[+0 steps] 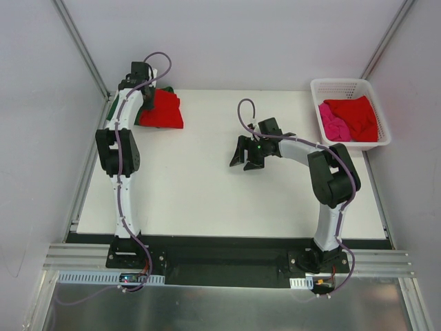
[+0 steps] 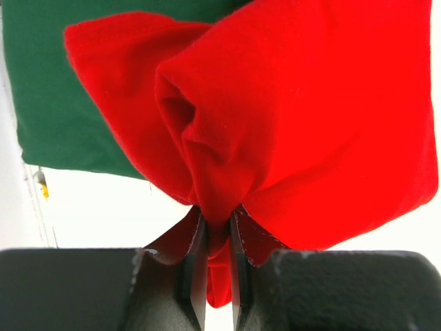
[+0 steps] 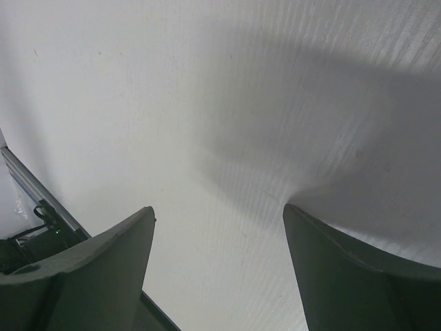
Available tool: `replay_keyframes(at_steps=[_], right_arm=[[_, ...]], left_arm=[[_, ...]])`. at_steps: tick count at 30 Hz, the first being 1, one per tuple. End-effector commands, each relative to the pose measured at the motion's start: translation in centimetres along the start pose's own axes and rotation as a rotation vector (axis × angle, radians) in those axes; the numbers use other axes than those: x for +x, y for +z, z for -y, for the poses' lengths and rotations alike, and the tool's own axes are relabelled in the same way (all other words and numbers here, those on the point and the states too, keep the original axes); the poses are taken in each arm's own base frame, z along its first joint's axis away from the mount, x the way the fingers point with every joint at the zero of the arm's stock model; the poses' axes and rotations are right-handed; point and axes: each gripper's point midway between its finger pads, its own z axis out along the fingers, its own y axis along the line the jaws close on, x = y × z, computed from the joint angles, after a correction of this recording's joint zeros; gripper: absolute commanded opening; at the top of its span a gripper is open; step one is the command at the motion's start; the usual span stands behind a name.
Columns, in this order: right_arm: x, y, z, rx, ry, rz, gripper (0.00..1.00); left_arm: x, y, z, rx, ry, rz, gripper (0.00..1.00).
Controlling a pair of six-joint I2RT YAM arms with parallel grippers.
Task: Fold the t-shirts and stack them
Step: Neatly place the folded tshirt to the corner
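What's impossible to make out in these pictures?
Top view: the left arm covers most of the green t-shirt and how the left hand grips.
Left wrist view: the red t-shirt runs past the frame.
Top view: the pink t-shirt in the basket lies partly under another red t-shirt; folds too small.

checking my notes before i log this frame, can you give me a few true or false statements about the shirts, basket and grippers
1. The left gripper is shut on the red shirt. True.
2. The right gripper holds a pink shirt. False: it is open and empty, above the bare table.
3. The basket has nothing in it. False: it holds the pink shirt and a second red shirt.
4. The red shirt overlaps a green shirt at the far left corner of the table. True.
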Motion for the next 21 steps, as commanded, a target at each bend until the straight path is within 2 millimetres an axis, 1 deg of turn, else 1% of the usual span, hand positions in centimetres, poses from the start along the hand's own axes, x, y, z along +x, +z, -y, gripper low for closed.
replay_keyframes(at_steps=[1, 8, 12, 18, 21], right_arm=[[1.9, 0.9, 1.7, 0.052, 0.036, -0.067, 0.79], [2.2, 1.5, 2.1, 0.053, 0.047, -0.085, 0.79], [2.2, 1.8, 2.1, 0.052, 0.048, -0.091, 0.79], [2.1, 2.2, 2.2, 0.051, 0.056, -0.098, 0.79], [2.2, 2.4, 2.1, 0.05, 0.056, -0.101, 0.79]], left_arm=[[-3.3, -1.8, -1.8, 0.013, -0.028, 0.106, 0.0], [-5.3, -2.9, -3.3, 0.012, -0.044, 0.173, 0.0], [-5.7, -3.4, -4.1, 0.014, -0.053, 0.192, 0.0], [-6.3, -4.8, -4.1, 0.062, -0.083, 0.226, 0.0], [-6.8, -5.4, -4.7, 0.07, -0.102, 0.248, 0.0]])
